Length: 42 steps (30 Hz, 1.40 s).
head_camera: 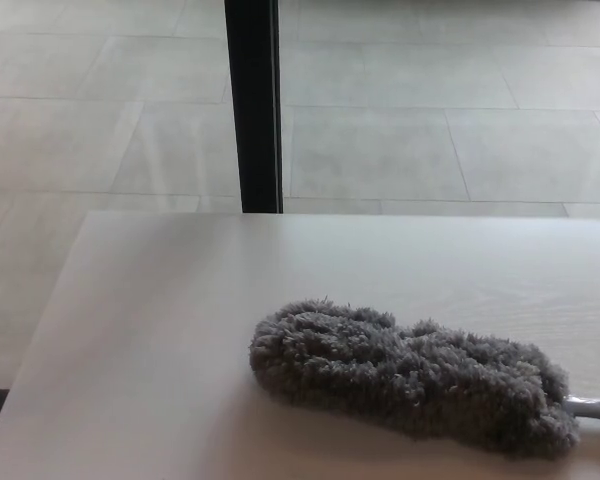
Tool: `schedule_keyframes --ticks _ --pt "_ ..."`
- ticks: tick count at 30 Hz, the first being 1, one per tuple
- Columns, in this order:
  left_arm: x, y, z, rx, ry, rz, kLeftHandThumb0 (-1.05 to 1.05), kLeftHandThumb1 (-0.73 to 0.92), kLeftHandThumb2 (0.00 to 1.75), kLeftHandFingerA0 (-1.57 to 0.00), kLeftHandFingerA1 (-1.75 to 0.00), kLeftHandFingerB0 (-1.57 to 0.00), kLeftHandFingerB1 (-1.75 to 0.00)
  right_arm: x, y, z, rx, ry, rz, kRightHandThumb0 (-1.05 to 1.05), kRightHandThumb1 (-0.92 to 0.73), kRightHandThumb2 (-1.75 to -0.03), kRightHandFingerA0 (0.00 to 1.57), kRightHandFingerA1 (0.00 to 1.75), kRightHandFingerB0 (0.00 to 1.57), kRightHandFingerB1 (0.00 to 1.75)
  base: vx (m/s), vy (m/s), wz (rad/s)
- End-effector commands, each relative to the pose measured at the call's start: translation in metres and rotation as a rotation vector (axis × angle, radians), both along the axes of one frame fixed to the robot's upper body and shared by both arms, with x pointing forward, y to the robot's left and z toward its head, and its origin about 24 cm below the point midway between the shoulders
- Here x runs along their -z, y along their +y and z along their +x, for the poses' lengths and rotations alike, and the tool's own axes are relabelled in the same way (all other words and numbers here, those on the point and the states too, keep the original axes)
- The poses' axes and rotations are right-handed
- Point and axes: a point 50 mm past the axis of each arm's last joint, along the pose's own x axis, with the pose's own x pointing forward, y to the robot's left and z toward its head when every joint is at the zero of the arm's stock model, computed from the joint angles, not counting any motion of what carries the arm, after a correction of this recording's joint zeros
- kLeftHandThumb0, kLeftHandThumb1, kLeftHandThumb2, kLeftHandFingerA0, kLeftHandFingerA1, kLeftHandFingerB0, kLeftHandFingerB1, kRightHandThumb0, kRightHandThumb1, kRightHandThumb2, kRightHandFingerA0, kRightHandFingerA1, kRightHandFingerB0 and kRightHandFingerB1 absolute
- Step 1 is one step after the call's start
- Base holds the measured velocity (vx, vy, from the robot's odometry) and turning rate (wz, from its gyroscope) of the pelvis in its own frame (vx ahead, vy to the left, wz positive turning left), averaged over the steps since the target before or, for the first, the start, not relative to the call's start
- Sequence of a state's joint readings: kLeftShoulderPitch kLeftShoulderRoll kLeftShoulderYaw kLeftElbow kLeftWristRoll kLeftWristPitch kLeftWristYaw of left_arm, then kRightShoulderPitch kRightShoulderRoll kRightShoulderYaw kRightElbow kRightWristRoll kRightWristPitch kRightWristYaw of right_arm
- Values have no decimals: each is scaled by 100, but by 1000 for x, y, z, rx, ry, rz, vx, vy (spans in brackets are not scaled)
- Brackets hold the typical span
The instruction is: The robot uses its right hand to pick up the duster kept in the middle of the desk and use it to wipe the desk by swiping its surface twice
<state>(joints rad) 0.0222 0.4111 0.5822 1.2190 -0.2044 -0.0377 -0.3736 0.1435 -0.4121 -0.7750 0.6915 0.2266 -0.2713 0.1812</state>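
Note:
A fluffy grey duster point(410, 375) lies flat on the pale wooden desk point(180, 330), its head stretching from the centre toward the lower right. Its light grey handle point(595, 407) pokes out at the right edge of the picture. Neither of my hands shows in the head view.
A black vertical post point(253, 105) stands behind the desk's far edge. Beyond it lies a pale tiled floor point(430, 120). The desk's left edge runs diagonally down to the lower left corner.

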Motion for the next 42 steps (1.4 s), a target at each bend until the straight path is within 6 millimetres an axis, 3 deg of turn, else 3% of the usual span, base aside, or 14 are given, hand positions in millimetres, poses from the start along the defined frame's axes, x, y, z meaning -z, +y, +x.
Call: schedule_keyframes --ticks 1,2,3,6,7,17,23,24,25,26,27,28,30,42 --pt "-13 12 7 -58 -150 -46 -95 92 77 -31 -58 -19 -39 -184 76 128 -547 -617 -350 -77 -89 -68 23 43 12 28 0 0 0" --pt "-13 11 7 -46 -156 -49 -95 92 74 -34 -58 -21 -39 -196 113 152 -645 -697 -386 -76 -86 -66 32 48 13 27 0 0 0" --pt "-12 10 7 -49 -156 -52 -92 92 74 -32 -58 -23 -40 -196 128 161 -678 -715 -410 -78 -66 -102 31 57 7 41 0 0 0" --pt "-11 8 9 -44 -155 -58 -92 92 75 -32 -58 -23 -40 -195 150 174 -722 -694 -439 -82 -68 -102 36 56 10 41 0 0 0" --pt "-11 8 9 -38 -154 -61 -92 92 75 -34 -58 -22 -39 -195 163 179 -770 -696 -438 -82 -81 -65 45 45 20 28 0 0 0" --pt "-13 10 12 -47 -160 -65 -95 92 73 -35 -55 -24 -38 -145 277 216 -1222 -349 -725 -79 -79 -64 38 49 28 32 0 0 0" --pt "-13 9 13 -46 -169 -75 -96 92 74 -33 -58 -20 -38 -124 295 224 -1301 -218 -766 -76 -77 -64 36 50 30 31 0 0 0" --pt "-13 9 14 -45 -170 -75 -95 92 75 -33 -59 -20 -39 -120 296 226 -1308 -194 -787 -76 -61 -98 28 56 20 45 0 0 0" --pt "-13 9 14 -41 -167 -70 -95 92 75 -33 -59 -20 -39 -118 297 227 -1311 -175 -813 -76 -61 -98 28 56 20 45 0 0 0" --pt "-12 8 14 -41 -166 -73 -95 92 75 -34 -58 -21 -39 -116 296 228 -1314 -153 -828 -76 -77 -64 31 45 28 30 0 0 0" --pt "-11 7 14 -40 -165 -76 -95 92 75 -34 -58 -21 -39 -112 295 229 -1318 -121 -849 -76 -77 -64 31 45 28 30 0 0 0" --pt "-10 6 13 -38 -161 -81 -92 92 75 -33 -57 -23 -40 -105 291 233 -1303 -51 -892 -78 -61 -98 23 53 18 43 0 0 0" --pt "-10 6 13 -42 -163 -84 -93 92 75 -34 -58 -21 -38 -99 286 236 -1291 -10 -922 -77 -77 -64 29 46 27 29 0 0 0" --pt "-11 7 14 -41 -180 -93 -93 92 73 -35 -57 -24 -39 -67 253 232 -1326 298 -1176 -84 -81 -65 9 39 17 29 0 0 0"
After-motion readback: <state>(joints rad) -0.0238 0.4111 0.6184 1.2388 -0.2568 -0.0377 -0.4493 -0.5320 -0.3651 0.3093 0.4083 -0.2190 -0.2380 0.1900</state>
